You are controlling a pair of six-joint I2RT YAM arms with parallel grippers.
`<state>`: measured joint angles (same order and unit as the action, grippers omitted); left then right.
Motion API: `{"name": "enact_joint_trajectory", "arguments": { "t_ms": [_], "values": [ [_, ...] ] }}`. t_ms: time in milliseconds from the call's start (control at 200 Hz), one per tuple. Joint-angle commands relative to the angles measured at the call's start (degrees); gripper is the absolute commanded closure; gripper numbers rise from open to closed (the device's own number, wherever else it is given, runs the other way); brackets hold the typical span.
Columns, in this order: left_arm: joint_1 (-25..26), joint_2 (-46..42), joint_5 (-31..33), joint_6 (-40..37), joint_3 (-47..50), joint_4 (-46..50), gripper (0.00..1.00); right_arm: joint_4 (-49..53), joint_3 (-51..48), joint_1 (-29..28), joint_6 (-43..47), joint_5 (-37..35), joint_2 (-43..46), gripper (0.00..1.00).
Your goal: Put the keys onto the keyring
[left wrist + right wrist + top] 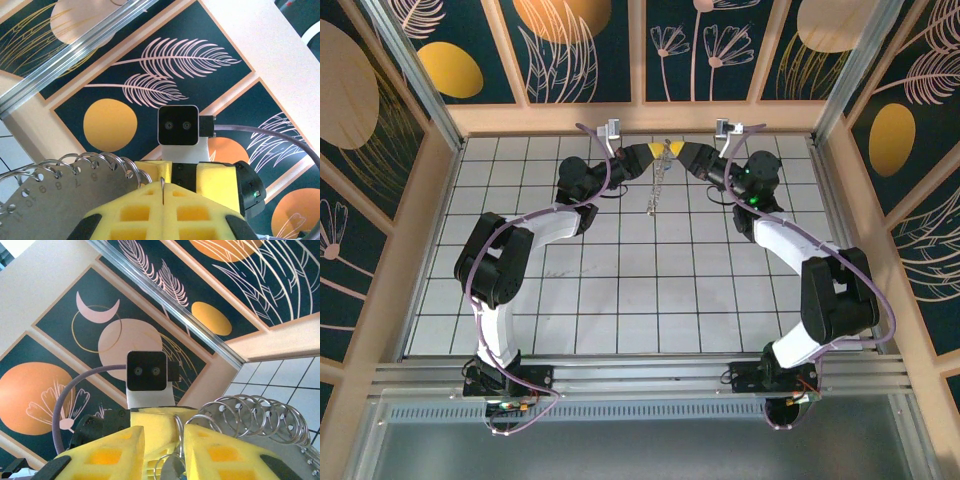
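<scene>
My two grippers meet tip to tip high over the far middle of the table. The left gripper [655,153] is shut on a thin silver ring [162,183], whose edge sticks up from the seam of its yellow pads. This ring belongs to the keyring [658,182], a silvery string of rings on a numbered metal plate [55,197] that hangs down between the arms. My right gripper [164,440] stands open, with one ring [179,432] in the gap against its right finger [225,450]. A grey bit with a speck of blue [172,469] sits low in that gap. I cannot tell whether it is the keys.
The wooden back rail [640,118] runs close behind both grippers, and patterned panels rise above it. White tiled floor [650,290] lies below the hanging rings. The left arm's wrist camera [146,371] faces my right fingers at close range.
</scene>
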<state>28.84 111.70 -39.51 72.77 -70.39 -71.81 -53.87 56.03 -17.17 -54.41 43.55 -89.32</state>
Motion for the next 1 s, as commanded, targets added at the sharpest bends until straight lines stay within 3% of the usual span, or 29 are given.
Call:
{"name": "enact_joint_trajectory", "arguments": {
  "t_ms": [0,996],
  "values": [
    [0.25,-1.24,0.91,0.7,-0.54,-3.71,1.0,-3.0,2.24,-0.76,-0.08,1.29,-0.63,0.73],
    [0.25,-1.54,0.48,0.62,-0.45,-3.87,1.0,-1.22,2.03,-1.1,0.62,0.22,-1.58,0.7]
  ]
}}
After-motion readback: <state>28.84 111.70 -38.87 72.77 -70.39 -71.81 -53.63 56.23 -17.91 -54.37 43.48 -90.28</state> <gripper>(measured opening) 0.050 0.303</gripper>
